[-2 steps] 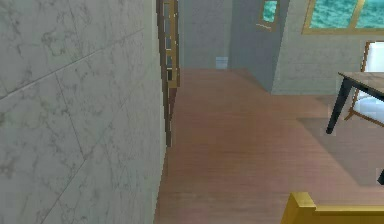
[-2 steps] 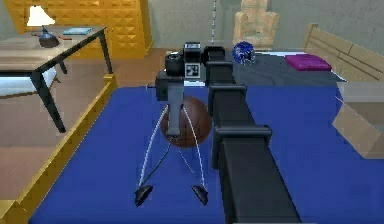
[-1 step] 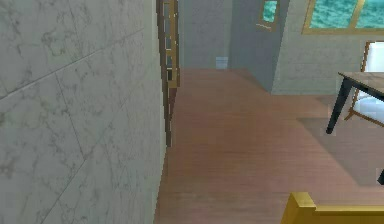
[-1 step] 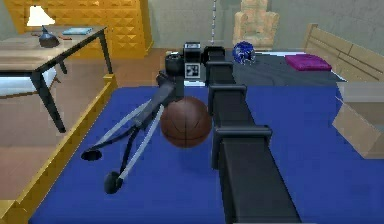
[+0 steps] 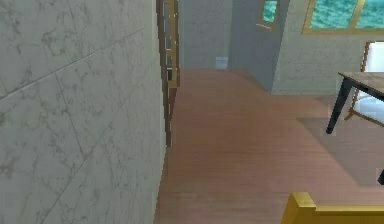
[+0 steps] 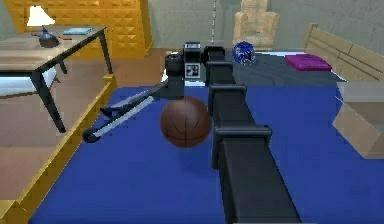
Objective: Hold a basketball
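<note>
The basketball (image 6: 185, 121) was a dull orange-brown sphere w/ faint dark seams. We saw it against the blue bed cover (image 6: 300, 150), just left of the arm (image 6: 245, 150) & below the gripper's body. The gripper (image 6: 92, 134) reached its 2 thin fingers down-left toward the cover's edge; we couldn't tell its state, but it held nothing. Nearby stood a dark table (image 6: 25, 55) w/ 1 lamp (image 6: 40, 18), a yellow dresser (image 6: 115, 25), a magenta cushion (image 6: 308, 62) & a blue round obj (image 6: 243, 50). We couldn't tell what 1 cardboard box (image 6: 362, 118) at the right contained. In the forward view a marbled wall (image 5: 70, 100) blocked the left.
</note>
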